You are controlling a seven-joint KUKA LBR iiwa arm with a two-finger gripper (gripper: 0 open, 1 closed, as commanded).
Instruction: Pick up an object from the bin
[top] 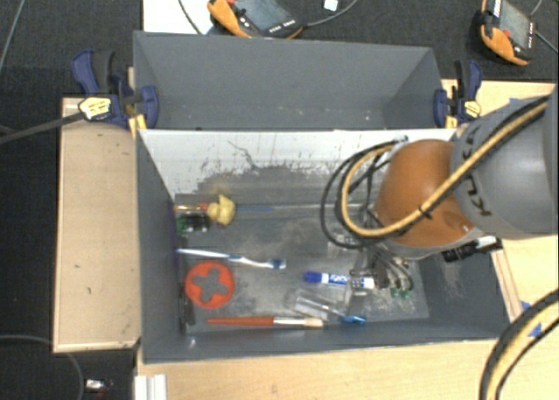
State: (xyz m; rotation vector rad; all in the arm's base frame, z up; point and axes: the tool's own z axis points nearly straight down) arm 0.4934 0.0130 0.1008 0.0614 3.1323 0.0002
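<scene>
A grey metal bin (288,84) stands on a light wooden board, with scuffs and dark smears on its sloping far wall and floor. The arm (515,171) reaches in from the right, and its orange cover (419,193) and looped cables hang over the right half of the bin.

The gripper (373,279) sits low over the near right part of the floor, at the right end of a marker (327,279). From this angle I cannot tell whether it is open or closed, or whether it touches the marker. Nothing can be seen in its hold.

This looks like the reach-and-grasp step, with the lift not yet done. If the marker is the aim, the next move calls for a square closure across its thin barrel, then a straight lift clear of the clear wrapper (314,306) lying just near it.

The marker is short and slim. It has a white body with a blue cap and lies flat, pointing left to right. A round barrel like that may roll if nudged.

The other things lie further left:
- a white toothbrush (231,258)
- a red disc (210,285) with a cross cut in it
- a red-handled brush (262,322) along the near wall
- a yellow duck (223,209) on the far side
</scene>
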